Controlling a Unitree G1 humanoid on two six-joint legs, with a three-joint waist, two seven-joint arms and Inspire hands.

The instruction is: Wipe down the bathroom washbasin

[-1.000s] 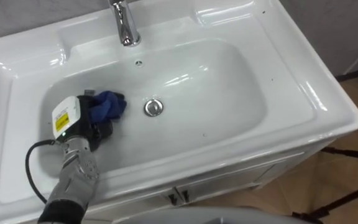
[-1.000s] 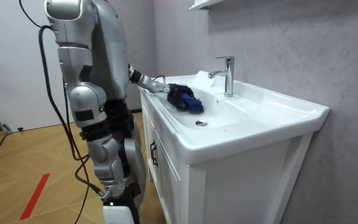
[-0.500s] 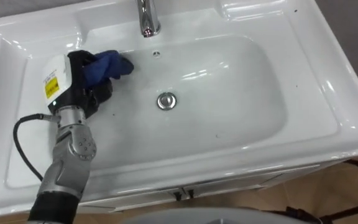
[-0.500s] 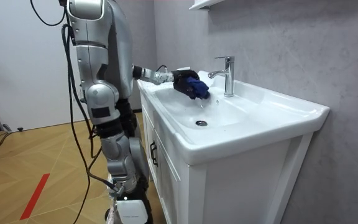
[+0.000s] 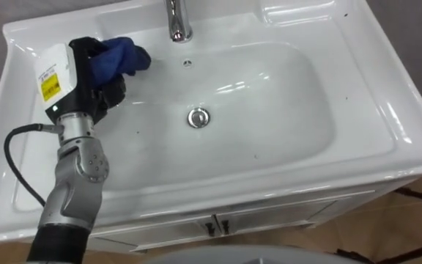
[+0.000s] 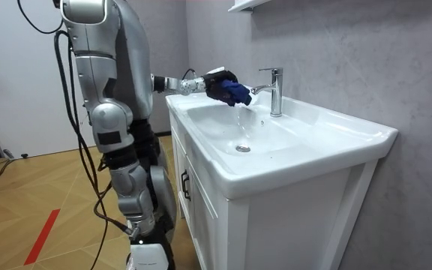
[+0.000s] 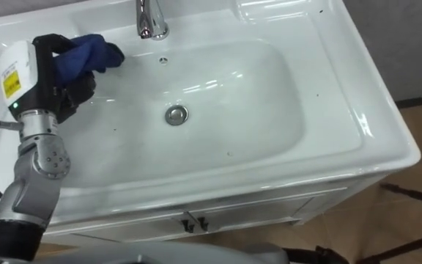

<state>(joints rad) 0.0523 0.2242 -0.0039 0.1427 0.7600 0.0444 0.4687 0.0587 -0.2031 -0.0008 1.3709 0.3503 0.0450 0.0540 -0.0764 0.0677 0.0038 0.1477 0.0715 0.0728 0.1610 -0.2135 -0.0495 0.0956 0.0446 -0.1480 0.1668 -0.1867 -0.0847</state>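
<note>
Blue cloth bunched in the left hand; fingers curled round it, a firm grasp, with a lobe of cloth sticking out to the right past the fingers

Location: far-left corner of the white ceramic basin, over the slope where the bowl rises to the rim, just left of the chrome faucet. Cloth and faucet are near each other, not touching

Contact: the eye views do not settle whether the cloth is on the porcelain. Room view shows hand and cloth up above the bowl, roughly level with the faucet spout and on its room-view left side

Arm: left forearm comes in from the near left and runs over the near-left rim toward the far corner. Back of the hand faces up and left

Basin: round metal drain at mid-bowl, well apart from the cloth, to its near right. Small overflow hole on the far wall just below the faucet. A few small dark specks on the bowl and right rim

Surroundings: basin sits on a white vanity cabinet with two small dark door handles at the near edge. Grey textured wall behind, white shelf above. Robot stands upright at the cabinet front, at the room view's left, on a wooden floor with a red tape strip
</note>
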